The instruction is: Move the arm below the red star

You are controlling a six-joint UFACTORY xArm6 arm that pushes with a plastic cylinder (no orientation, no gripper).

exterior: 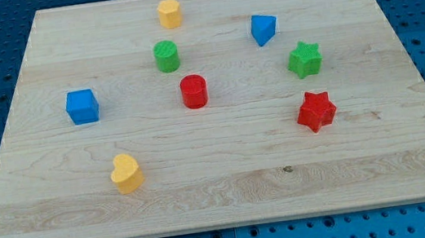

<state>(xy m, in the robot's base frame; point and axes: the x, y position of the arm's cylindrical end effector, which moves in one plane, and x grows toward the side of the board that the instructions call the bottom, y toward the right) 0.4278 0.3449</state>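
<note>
Wooden counter (pixel 230 191) on blue pegboard, eight blocks listed. Far edge: yellow block (pixel 170 13). Middle: green cylinder (pixel 166 56), red cylinder (pixel 194 91), blue block (pixel 263 29) toward the far right. Left edge: blue cube (pixel 82 106). Near left: yellow heart (pixel 127 173). Right side: green star (pixel 304 59), and nearer us the red star (pixel 315 111), apart from it. Our tip shows at the far right, low over the blue pegboard, off the wood; we cannot tell its state. Step in hand, we judge: the approach. Next move calls for reaching the bare wood between the red star and the near edge, without touching it.
</note>
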